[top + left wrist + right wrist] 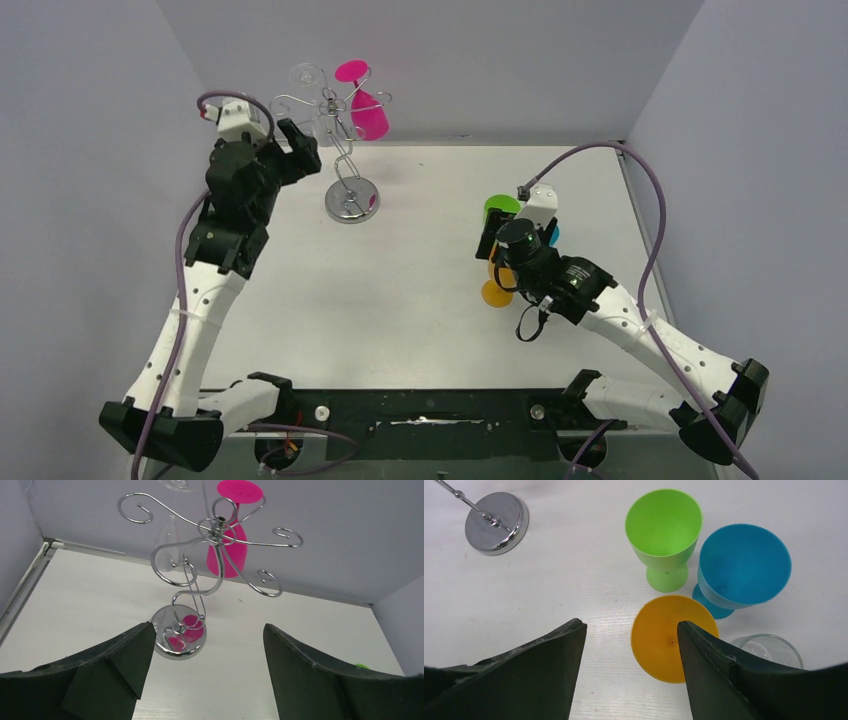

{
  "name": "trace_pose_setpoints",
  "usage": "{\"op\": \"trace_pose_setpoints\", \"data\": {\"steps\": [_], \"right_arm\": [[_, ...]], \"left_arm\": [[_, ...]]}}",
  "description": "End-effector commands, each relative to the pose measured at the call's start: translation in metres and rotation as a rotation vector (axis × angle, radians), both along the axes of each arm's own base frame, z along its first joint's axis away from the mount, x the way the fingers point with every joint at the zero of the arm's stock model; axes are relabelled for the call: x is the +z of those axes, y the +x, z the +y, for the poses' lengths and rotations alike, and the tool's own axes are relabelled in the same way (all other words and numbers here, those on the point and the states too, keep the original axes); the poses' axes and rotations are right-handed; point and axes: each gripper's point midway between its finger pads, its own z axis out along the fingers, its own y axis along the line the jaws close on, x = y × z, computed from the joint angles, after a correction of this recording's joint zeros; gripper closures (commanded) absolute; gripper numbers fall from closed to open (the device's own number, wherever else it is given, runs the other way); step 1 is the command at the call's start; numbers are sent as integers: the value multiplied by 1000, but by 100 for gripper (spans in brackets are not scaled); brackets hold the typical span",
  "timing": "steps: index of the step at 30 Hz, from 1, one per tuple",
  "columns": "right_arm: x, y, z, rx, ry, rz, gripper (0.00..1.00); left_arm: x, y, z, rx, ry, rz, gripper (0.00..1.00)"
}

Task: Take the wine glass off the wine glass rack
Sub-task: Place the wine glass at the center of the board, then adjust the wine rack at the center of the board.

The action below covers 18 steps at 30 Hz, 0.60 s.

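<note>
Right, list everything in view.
wine glass rack: one, silver, far left of table
pink wine glass: one, pink, hanging on rack
clear wine glass: one, clear, hanging on rack
green glass: one, green, table, right side
blue glass: one, blue, beside green glass
orange glass: one, orange, under right gripper
clear glass: one, clear, near blue glass
table: one, white, under everything
left gripper: one, black, open, facing rack
right gripper: one, black, open, above orange glass
</note>
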Motion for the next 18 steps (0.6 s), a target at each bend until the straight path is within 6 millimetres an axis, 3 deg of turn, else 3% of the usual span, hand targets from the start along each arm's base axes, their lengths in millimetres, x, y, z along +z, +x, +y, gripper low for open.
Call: {"op": "trace_pose_setpoints", "data": {"steps": [1,5,10,18], "right_arm": [[14,2,-1,-24,76,-45,32],[15,-1,-6,-37,73,-45,31],[15,-1,-8,-40,72,-44,31],[15,0,-7,-34,64,-41,30]], "left_arm": [[16,24,17,40,-66,110,21],[24,47,11,-25,-64,147,21],[3,71,20,-29,-59,230,21],[-23,90,29,-15,-13,295,22]]}}
